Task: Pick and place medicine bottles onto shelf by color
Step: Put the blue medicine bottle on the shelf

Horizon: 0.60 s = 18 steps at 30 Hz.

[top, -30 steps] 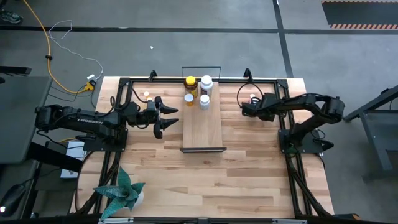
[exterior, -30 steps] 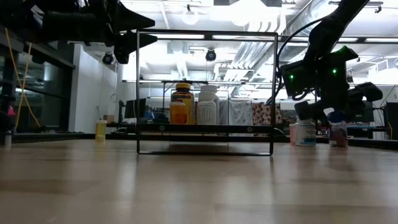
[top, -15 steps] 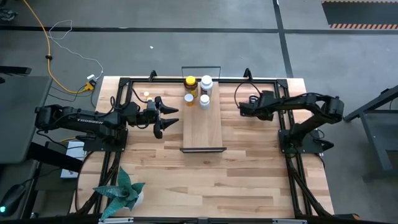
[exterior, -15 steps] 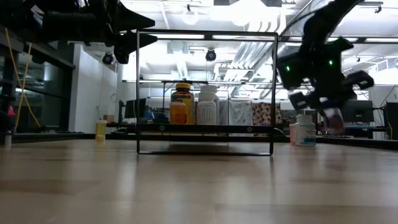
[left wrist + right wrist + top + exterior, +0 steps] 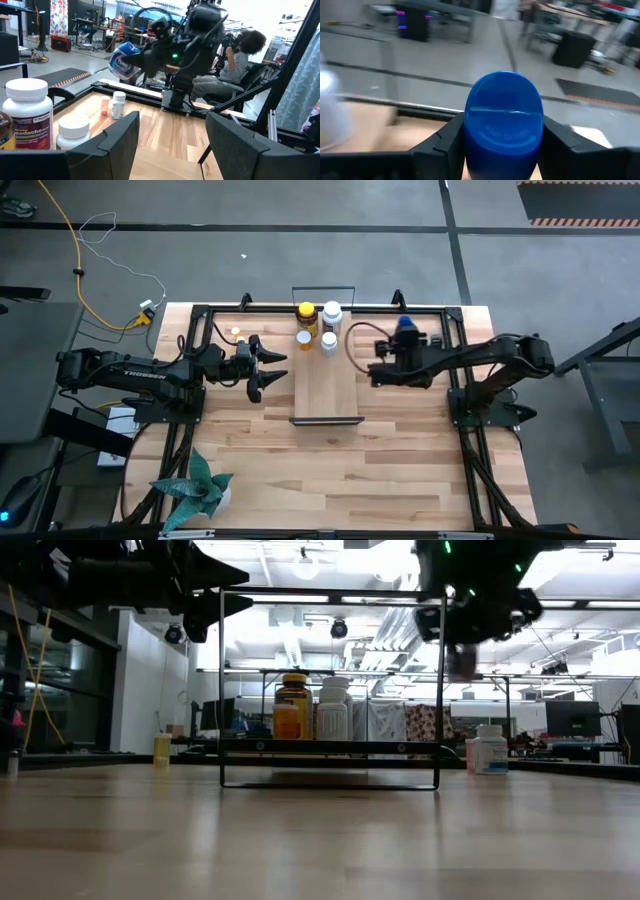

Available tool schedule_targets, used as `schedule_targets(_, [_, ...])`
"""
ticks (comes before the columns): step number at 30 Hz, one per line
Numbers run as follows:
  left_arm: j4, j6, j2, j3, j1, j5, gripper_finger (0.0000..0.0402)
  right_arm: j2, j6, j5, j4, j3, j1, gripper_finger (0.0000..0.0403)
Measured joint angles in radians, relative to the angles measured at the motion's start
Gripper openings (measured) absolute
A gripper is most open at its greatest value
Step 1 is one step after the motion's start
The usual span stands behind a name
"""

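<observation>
My right pincer (image 5: 502, 145) pinches the blue-capped bottle (image 5: 503, 120) off the surface, at three o'clock from the shelf (image 5: 326, 380). Its cap is round, glossy blue. My left pincer (image 5: 270, 372) hangs spread at the shelf's nine o'clock.

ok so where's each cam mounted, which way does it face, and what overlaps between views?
High: overhead, straight down on the light-wood shelf board; both dark arms show.
Low: tabletop height, level through the shelf's black frame into the room; arms enter from above.
Left wrist: past the open left gripper at the right arm.
Right wrist: along the right gripper, shut on the blue-capped bottle.
Shared: high, left wrist and right wrist views all show that bottle.
</observation>
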<state>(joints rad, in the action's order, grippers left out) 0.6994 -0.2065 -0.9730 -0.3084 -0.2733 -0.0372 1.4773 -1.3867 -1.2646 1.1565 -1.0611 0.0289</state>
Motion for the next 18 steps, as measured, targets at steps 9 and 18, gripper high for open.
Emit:
schedule_targets(9, [0.001,0.0,0.0,0.0,0.0,0.0,0.0218,0.014,0.751,0.384,-0.65,0.006,-0.019,0.0172])
schedule_targets(18, [0.002,0.0,0.0,0.0,0.0,0.023,0.0218,0.089,1.021,0.667,-0.904,0.013,0.004,0.017])
